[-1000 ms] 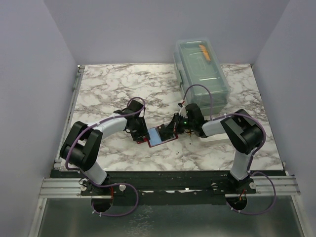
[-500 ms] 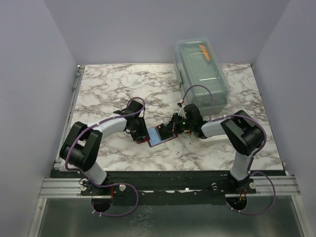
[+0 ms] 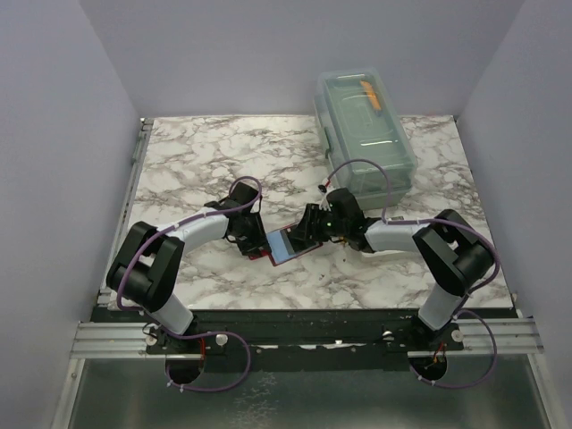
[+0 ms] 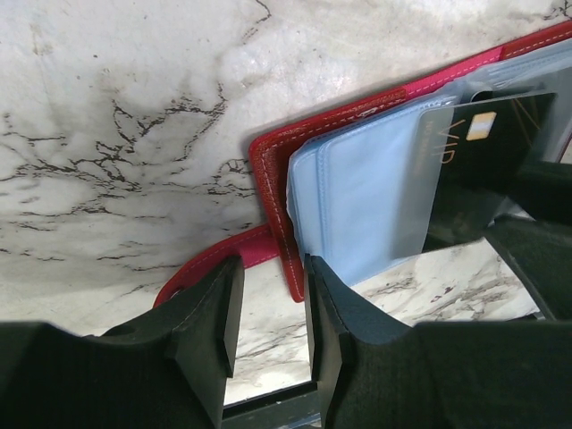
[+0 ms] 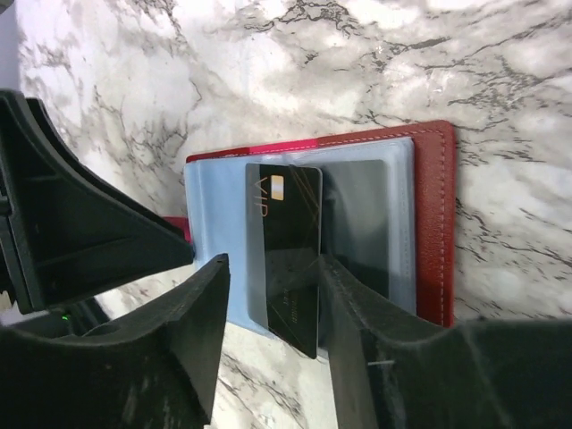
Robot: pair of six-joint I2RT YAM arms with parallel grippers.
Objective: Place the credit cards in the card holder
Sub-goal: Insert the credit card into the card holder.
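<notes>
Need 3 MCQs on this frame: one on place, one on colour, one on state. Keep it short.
1. Where does the clear plastic box stand?
A. At the far right of the table
B. At the near left corner
C. On top of the wallet

2. What colour is the card holder cover?
A. Green
B. Red
C. White

3. How does the card holder lie?
A. Shut flat
B. Standing on edge
C. Open, with a black card on its clear sleeves

Answers:
1 A: the top view shows the box against the far right edge of the marble.
2 B: both wrist views show a red stitched cover.
3 C: the right wrist view shows the sleeves exposed and the black card over them.
</notes>
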